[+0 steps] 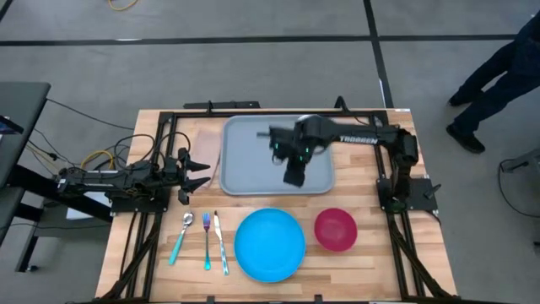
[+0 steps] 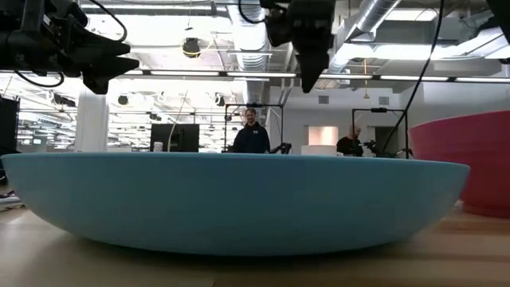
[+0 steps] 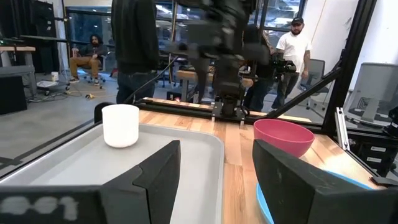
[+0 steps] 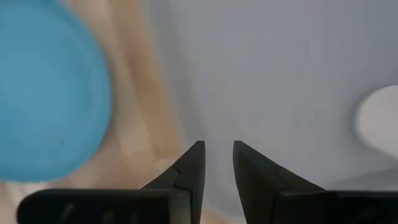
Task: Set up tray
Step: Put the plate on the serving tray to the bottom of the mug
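Nearest the table's (image 1: 371, 262) front edge lie a spoon (image 1: 180, 236), a fork (image 1: 207, 240) and a knife (image 1: 219, 242) side by side, then a round blue plate (image 1: 269, 245) and a pink bowl (image 1: 336, 229) just beside it. Behind these sits the tray (image 1: 245, 160), flat on the wood at the middle of the table, with a small white cup (image 3: 120, 125) standing upright on it (the overhead arm hides it from above). The right gripper (image 4: 217, 163) hangs over the tray near its front rim, pointing down, its fingers (image 4: 191, 167) slightly parted with nothing between them. Off to the tray's left side, the left gripper (image 1: 199, 174) waits above the table, fingers (image 3: 158, 168) spread wide and empty. Beyond the table, people stand about in the room.
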